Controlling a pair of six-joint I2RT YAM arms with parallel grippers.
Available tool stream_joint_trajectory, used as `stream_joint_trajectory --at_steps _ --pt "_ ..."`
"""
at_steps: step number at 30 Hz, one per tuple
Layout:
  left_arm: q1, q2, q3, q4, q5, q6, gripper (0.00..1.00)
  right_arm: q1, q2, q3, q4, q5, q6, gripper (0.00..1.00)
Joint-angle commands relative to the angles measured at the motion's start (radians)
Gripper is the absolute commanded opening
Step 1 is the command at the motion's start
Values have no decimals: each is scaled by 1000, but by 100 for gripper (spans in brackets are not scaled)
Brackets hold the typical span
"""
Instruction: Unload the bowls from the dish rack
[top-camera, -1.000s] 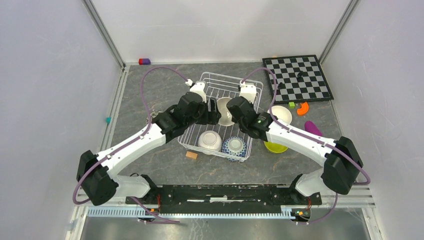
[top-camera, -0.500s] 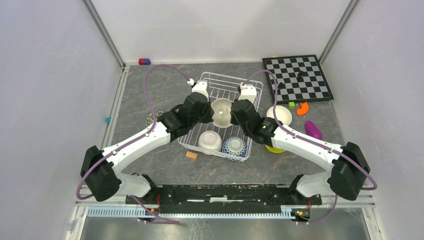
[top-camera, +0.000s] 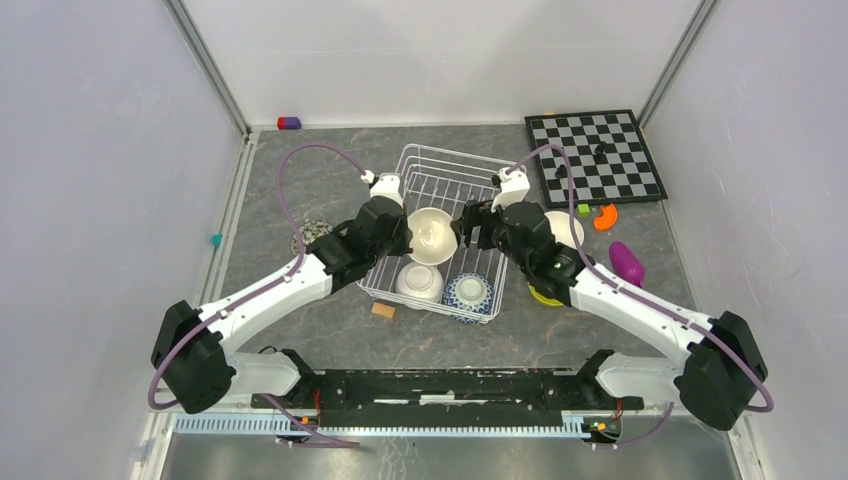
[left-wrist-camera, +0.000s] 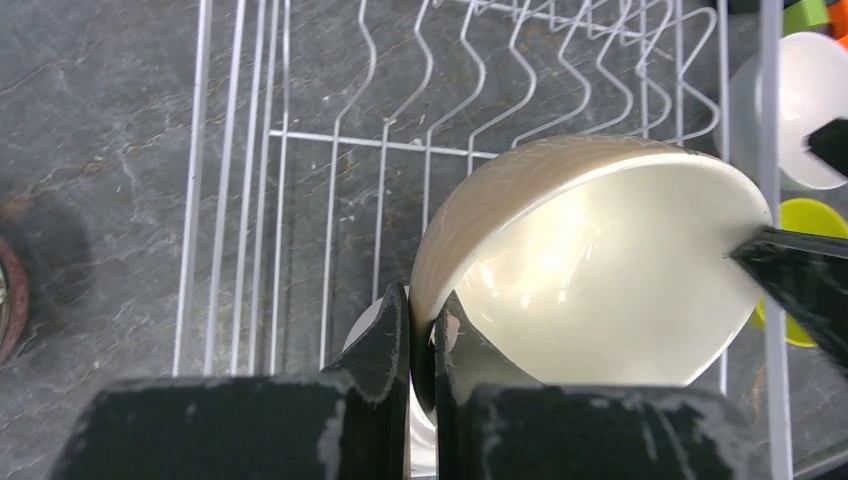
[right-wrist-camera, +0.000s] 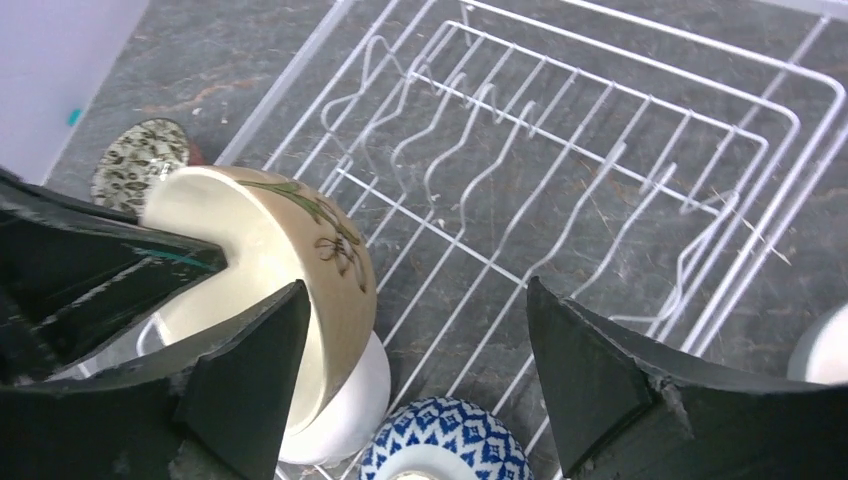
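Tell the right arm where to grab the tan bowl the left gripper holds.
Take the free rim of the tan bowl, opposite the left gripper, coming from the right. The bowl hangs tilted, its thin rim exposed there; the right gripper's open jaws can straddle it, one inside, one outside.

Dark grey marbled surface (top-camera: 450, 335), white wire dish rack (top-camera: 452, 150) at centre, chessboard (top-camera: 597, 155) far right, white bowl (top-camera: 572, 226) and yellow-green bowl (top-camera: 543, 297) beside the rack's right side, purple scoop (top-camera: 627, 258) nearby, tan block (top-camera: 382, 310) by its near edge.
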Motion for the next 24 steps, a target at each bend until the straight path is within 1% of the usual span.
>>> stream_joint_trajectory --at_steps 1,8,13,16,20,22,24 --pt "7 -34 16 25 -57 22 2 -7 -42 3 98 -81 -82 86" --pt "23 -28 37 -8 -91 25 2 -15 -105 -43 116 -51 -149 87" --pt "72 -66 32 -45 -104 -6 2 -16 -165 -113 143 10 -184 86" --pt "155 -118 9 -74 -91 -51 2 -16 -199 -159 154 35 -193 86" --pt "349 -203 -18 -91 35 -167 2 -17 -246 -215 176 49 -206 86" --pt "421 -226 -3 -112 36 -201 2 -16 -263 -238 190 51 -210 86" --pt "458 -214 51 -170 -3 -210 2 -17 -279 -253 197 51 -219 86"
